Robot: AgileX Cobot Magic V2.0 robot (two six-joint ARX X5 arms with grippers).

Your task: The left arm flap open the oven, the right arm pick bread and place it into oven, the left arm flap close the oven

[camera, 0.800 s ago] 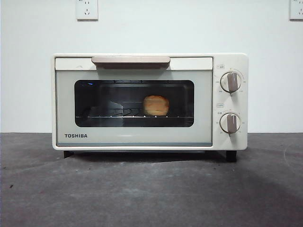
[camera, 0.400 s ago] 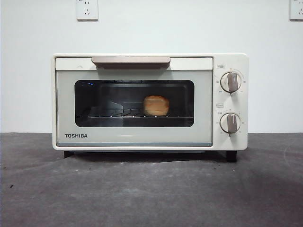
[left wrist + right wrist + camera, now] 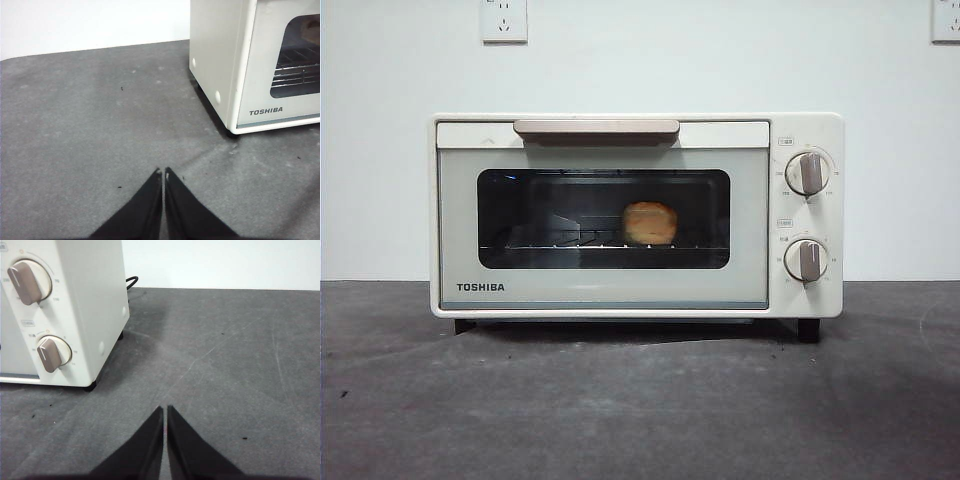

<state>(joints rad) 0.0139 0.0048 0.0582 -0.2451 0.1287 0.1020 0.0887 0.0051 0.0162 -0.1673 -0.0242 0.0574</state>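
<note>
Oven (image 3: 636,215): cream-white TOSHIBA box centred on dark grey tabletop (image 3: 640,400) against white wall, door shut, tan bar handle (image 3: 596,128) along top edge, two grey knobs (image 3: 807,173) stacked on right panel, dark glass window. Bread (image 3: 650,223): golden-orange, rounded end-on, resting on wire rack (image 3: 570,243) inside, right of window centre. Left gripper (image 3: 163,173): jaws closed w/ tips together, empty, low over tabletop off oven's left corner; right gripper (image 3: 165,408): same closed, empty state, off oven's knob side.
</note>
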